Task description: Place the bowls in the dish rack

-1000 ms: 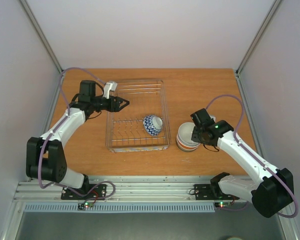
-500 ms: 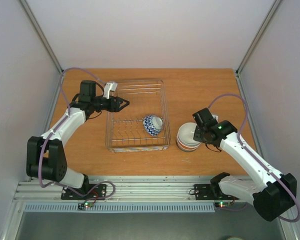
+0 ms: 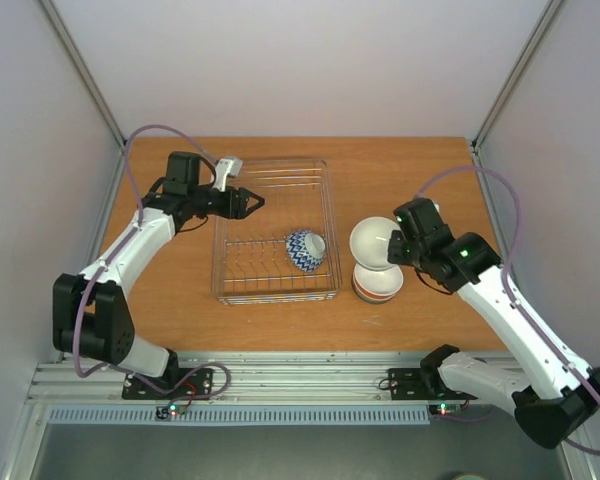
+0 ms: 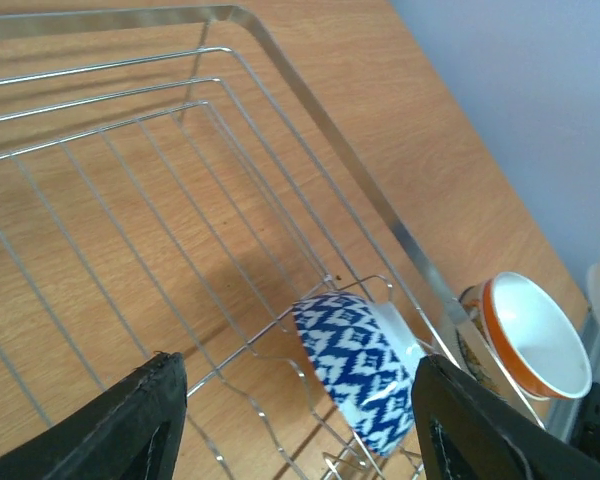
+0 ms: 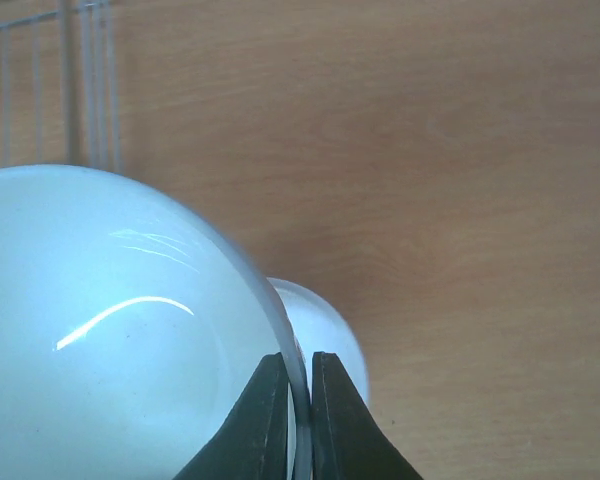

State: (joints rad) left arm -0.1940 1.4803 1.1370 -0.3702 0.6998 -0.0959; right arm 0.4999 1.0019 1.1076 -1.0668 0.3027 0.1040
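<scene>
The silver wire dish rack (image 3: pixel 325 215) lies mid-table, also in the left wrist view (image 4: pixel 310 120). A blue-white zigzag bowl (image 3: pixel 304 250) stands on edge among its tines, near the right side (image 4: pixel 365 375). My right gripper (image 3: pixel 397 243) is shut on the rim of a plain white bowl (image 3: pixel 372 241) and holds it lifted above the stack of bowls (image 3: pixel 377 285); the wrist view shows the rim pinched between the fingers (image 5: pixel 298 400). An orange-rimmed bowl (image 4: pixel 535 335) tops the stack. My left gripper (image 3: pixel 252 203) is open and empty over the rack's far left.
The rack's right wall (image 3: pixel 332 240) lies between the held bowl and the zigzag bowl. Bare wooden table (image 3: pixel 420 170) lies behind and right of the stack. Grey walls close in both sides.
My right gripper has lifted the white bowl off the stack, up and slightly away from me. The left gripper has barely moved over the rack.
</scene>
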